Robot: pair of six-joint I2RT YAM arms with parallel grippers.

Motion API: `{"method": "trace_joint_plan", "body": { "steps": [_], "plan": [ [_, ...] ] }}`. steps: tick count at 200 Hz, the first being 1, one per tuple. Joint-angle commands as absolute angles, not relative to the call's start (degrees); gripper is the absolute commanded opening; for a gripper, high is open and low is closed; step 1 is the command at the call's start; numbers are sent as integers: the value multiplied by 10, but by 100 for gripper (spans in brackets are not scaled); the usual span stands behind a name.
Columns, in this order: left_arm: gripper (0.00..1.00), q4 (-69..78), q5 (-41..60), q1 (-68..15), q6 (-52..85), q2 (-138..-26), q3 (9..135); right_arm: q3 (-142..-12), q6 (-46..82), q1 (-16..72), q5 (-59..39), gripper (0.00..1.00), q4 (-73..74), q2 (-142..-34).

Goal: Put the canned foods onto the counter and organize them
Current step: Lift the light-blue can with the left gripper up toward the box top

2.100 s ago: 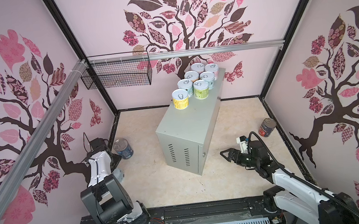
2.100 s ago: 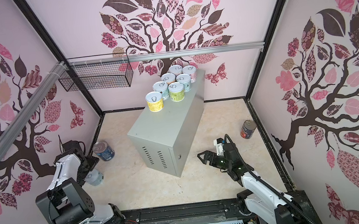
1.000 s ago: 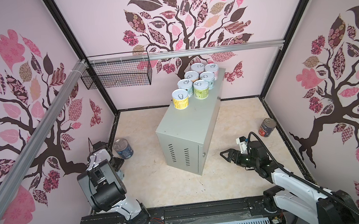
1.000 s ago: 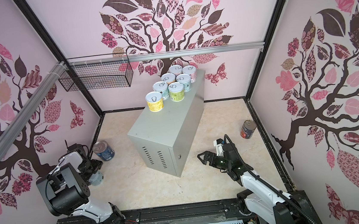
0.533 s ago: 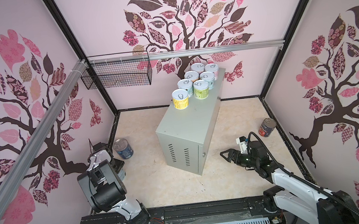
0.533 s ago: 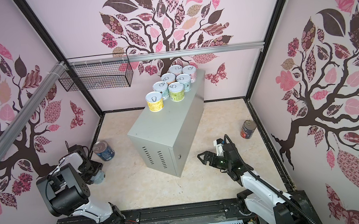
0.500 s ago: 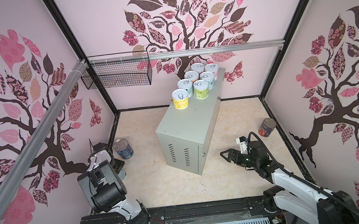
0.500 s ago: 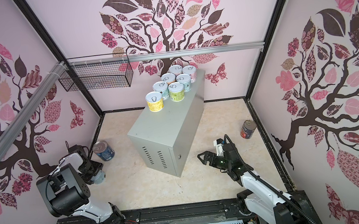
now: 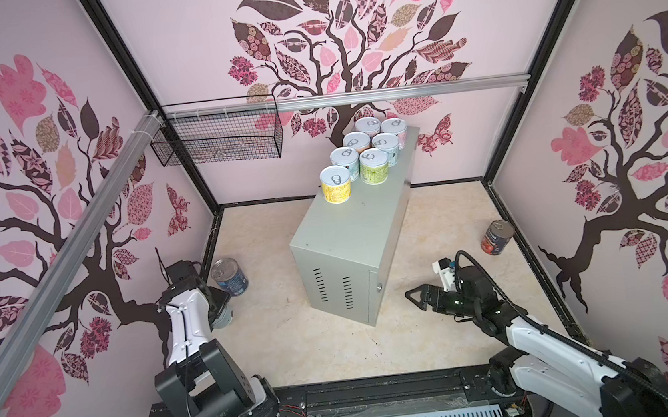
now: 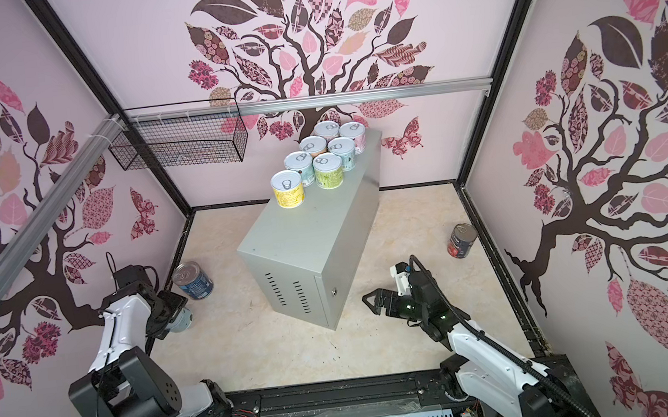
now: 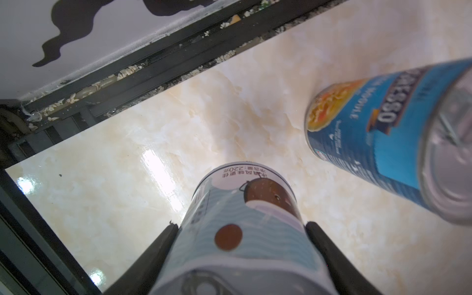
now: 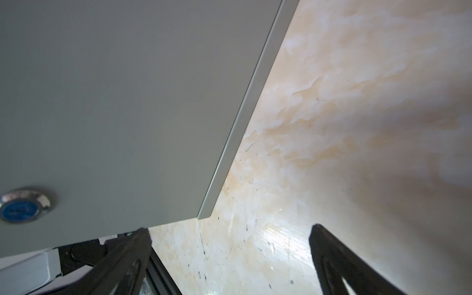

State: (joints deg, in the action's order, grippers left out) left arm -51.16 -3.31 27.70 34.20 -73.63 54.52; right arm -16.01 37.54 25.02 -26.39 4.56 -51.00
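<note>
Left gripper [image 11: 242, 224]: fingers [image 11: 168, 235] pressed against both sides of a short pale-blue can [image 11: 245, 194], clamped on it near the lid end. The can's base sits at the floor [image 11: 127, 178]; I cannot tell whether it has lifted clear. In a top view the can [image 10: 182, 319] is at the near left of the cell, close to the left wall and half hidden under the wrist.

Just beside it, a little farther, stands the tall blue can [image 11: 383, 127].

Right gripper [image 12: 229, 228]: jaws wide apart, nothing between them, hovering low off the near right corner of the counter [image 9: 351, 233].

Counter top: seven short cans grouped at the far end, the yellow can [image 9: 336, 184] nearest. The near half is bare. The tomato can [image 9: 497, 236] is on the floor at the right wall.

Risks, as I judge them:
- The label looks smooth and the grip is high on the can. A fast lift could let it slip or tilt.
- A swing outward could clip the tall blue can and topple or roll it.
- The arm is folded tight against the left wall, so the reach to the far end is long.
- Setting down too close to the yellow can could nudge the row toward the counter's edge.
</note>
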Motion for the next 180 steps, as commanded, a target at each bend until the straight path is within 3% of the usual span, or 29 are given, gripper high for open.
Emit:
{"method": "trace_joint_plan", "body": {
  "steps": [1, 45, 121, 180],
  "plan": [
    [56, -522, -35, 244, 334, -693, 539, -168, 359, 284, -246, 100, 22, -500],
    [54, -552, -25, 200, 320, -620, 551, -148, 374, 285, -279, 100, 40, -520],
    [54, -612, 35, 138, 294, -532, 673, -179, 347, 287, -202, 100, -2, -517],
    [54, -629, 127, 129, 272, -531, 776, -233, 309, 287, -171, 100, -98, -524]
  ]
}}
